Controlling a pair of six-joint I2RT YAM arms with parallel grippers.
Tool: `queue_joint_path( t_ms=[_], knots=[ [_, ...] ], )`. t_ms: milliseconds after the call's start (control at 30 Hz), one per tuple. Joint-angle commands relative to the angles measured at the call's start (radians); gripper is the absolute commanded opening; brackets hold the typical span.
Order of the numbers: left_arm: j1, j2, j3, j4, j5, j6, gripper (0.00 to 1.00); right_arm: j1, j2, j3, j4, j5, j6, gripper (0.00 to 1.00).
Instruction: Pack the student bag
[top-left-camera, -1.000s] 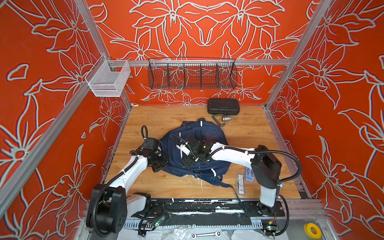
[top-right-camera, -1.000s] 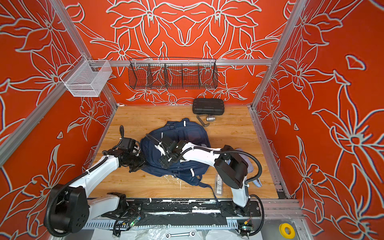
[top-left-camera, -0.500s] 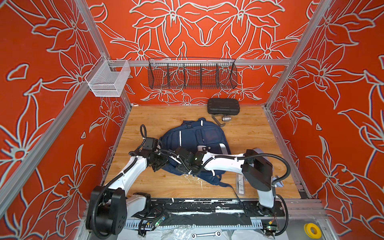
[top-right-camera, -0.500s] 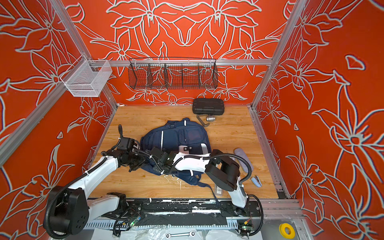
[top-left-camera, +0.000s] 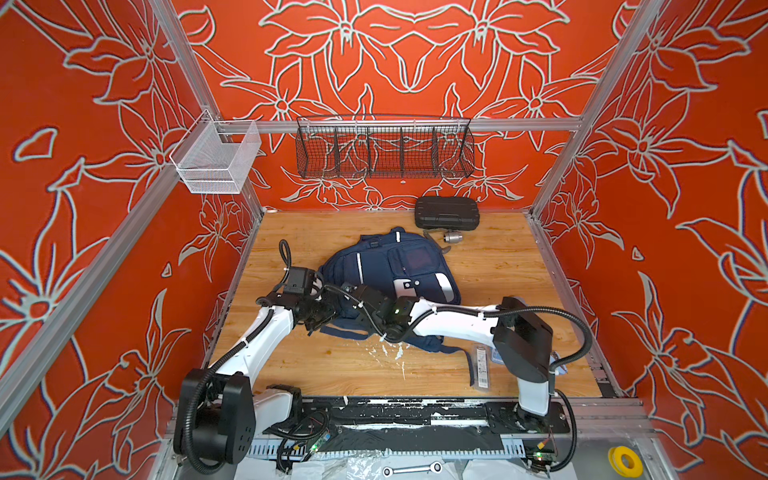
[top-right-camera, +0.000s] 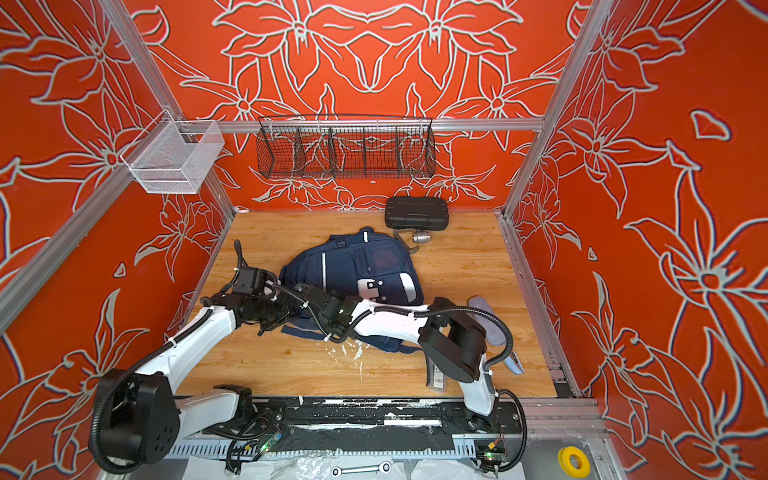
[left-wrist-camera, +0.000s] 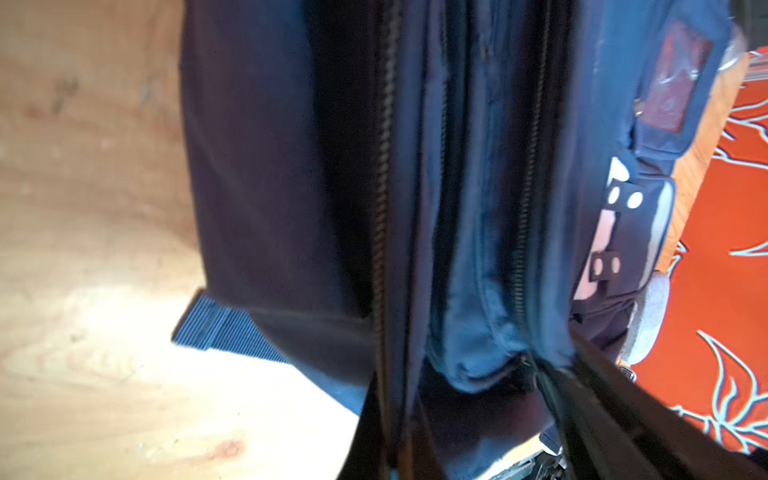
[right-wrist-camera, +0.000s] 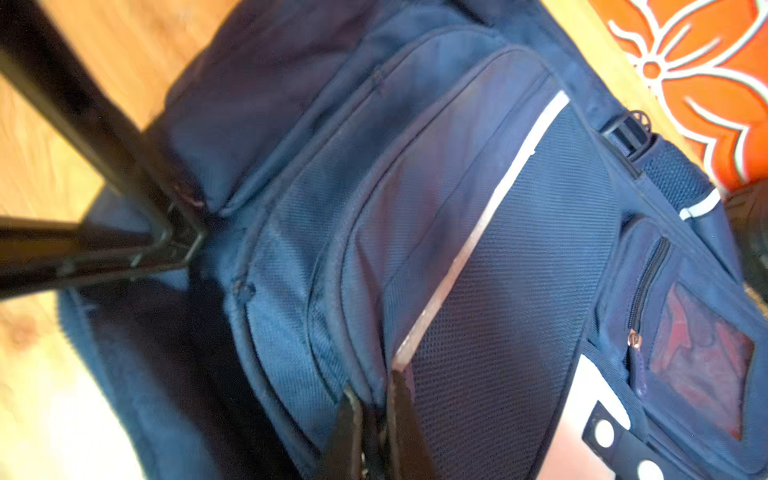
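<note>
Right pincer, spread wide a second ago, is now pinched onto a fold of the bag, apparently beside a zip. Left pincer stays clamped on its edge. Bag lies mid-tabletop; opening can begin.

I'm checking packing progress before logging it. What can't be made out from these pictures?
Inside the student bag: hidden by its own fabric in every view.
What the right claw pinches, zip pull or fabric: blurred and cut off by the right wrist view's edge.
Flat packet: partly behind the right arm in a top view; print too small.
Small metal piece by the black case: too small in a top view.
</note>
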Motion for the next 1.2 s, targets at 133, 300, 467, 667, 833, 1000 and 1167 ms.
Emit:
queue_joint_path(
  t_ms=[133, 300, 467, 667, 833, 1000, 1167],
  knots=[
    [0.01, 0.046, 0.06, -0.057, 0.009, 0.075, 0.02, -0.12, -0.125, 0.029, 0.015, -0.108, 0.11, 0.0],
    [0.011, 0.08, 0.104, -0.011, 0.007, 0.102, 0.13, -0.161, -0.167, 0.032, 0.045, -0.213, 0.16, 0.0],
    [0.011, 0.11, 0.176, -0.015, 0.021, 0.152, 0.16, -0.198, -0.189, 0.062, 0.046, -0.287, 0.169, 0.0],
    [0.01, 0.036, 0.173, 0.011, 0.052, 0.172, 0.44, -0.229, -0.154, 0.139, -0.023, -0.439, 0.185, 0.0],
    [0.004, -0.033, 0.159, -0.02, 0.03, 0.175, 0.59, -0.234, -0.116, 0.15, -0.037, -0.451, 0.216, 0.0],
    [-0.041, -0.094, 0.148, -0.041, -0.008, 0.167, 0.64, -0.249, -0.03, 0.217, -0.077, -0.453, 0.261, 0.0],
    [-0.045, -0.113, 0.095, 0.009, 0.018, 0.118, 0.66, -0.251, 0.061, 0.312, -0.134, -0.486, 0.267, 0.04]
  ],
)
